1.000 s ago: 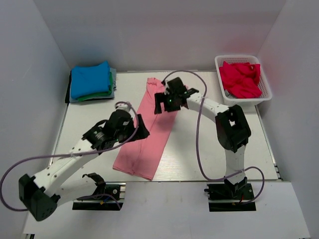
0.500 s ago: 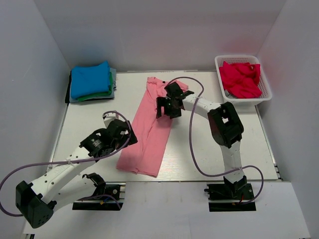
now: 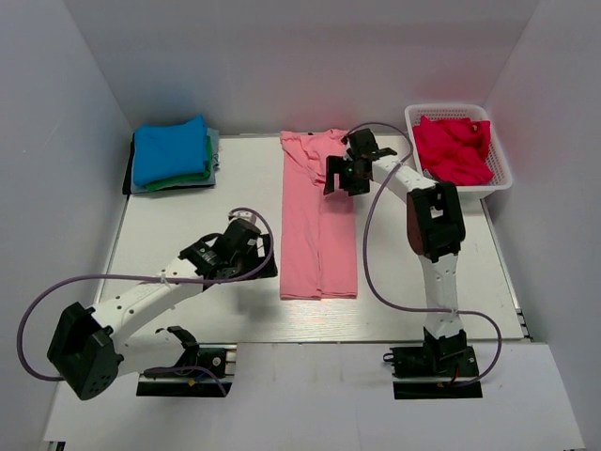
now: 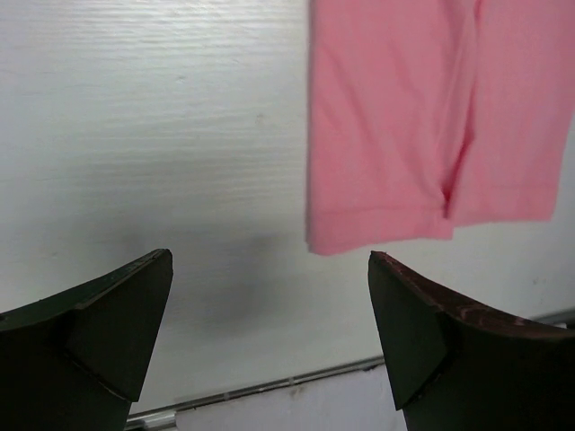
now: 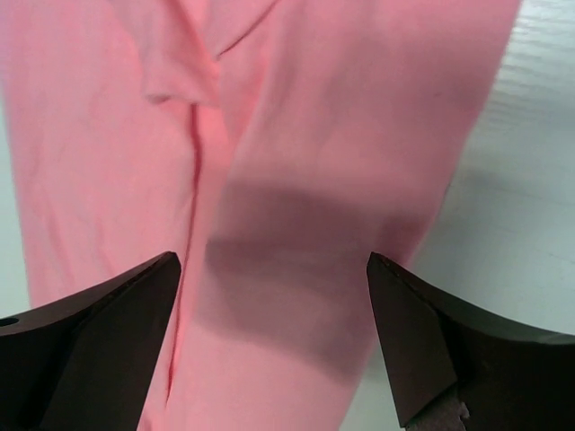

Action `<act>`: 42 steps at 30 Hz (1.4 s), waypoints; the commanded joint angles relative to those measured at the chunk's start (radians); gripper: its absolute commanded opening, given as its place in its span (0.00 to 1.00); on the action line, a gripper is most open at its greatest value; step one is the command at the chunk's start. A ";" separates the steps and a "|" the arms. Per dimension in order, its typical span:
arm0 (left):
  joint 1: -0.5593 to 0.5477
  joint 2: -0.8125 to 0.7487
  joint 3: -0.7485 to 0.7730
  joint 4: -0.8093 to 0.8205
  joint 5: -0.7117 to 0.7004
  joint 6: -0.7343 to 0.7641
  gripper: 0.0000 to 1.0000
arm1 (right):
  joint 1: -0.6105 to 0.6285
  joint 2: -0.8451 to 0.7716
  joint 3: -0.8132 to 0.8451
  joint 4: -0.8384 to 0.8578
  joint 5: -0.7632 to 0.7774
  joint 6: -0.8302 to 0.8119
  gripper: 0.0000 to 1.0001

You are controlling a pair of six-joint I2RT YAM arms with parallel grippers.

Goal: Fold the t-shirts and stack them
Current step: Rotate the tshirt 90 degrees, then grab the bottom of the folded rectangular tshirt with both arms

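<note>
Lying flat on the table (image 3: 178,225), the pink t-shirt (image 3: 319,235) is a long folded strip. The left gripper (image 4: 269,260) sits by its near corner, the right gripper (image 5: 272,260) hangs over its far end, both with jaws wide apart, holding nothing. Next, I think, they must pinch one end and fold it short

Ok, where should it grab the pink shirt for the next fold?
I'd take the pink shirt by its near hem, coming in low from the near side. It lies flat as a long strip, so lifting that free end should fold it over toward the collar.
</note>
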 commanded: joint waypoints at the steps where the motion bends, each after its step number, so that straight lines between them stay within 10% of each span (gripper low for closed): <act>1: -0.017 0.007 0.020 0.082 0.165 0.096 1.00 | 0.032 -0.175 -0.021 0.004 -0.106 -0.083 0.90; 14: -0.035 0.070 -0.179 0.294 0.348 0.137 1.00 | 0.058 -0.913 -1.064 0.321 -0.226 0.155 0.90; 32: -0.053 0.232 -0.206 0.395 0.350 0.109 0.39 | 0.118 -1.016 -1.362 0.268 -0.256 0.236 0.86; 42: -0.053 0.288 -0.225 0.458 0.350 0.091 0.00 | 0.133 -0.952 -1.350 0.290 -0.232 0.262 0.20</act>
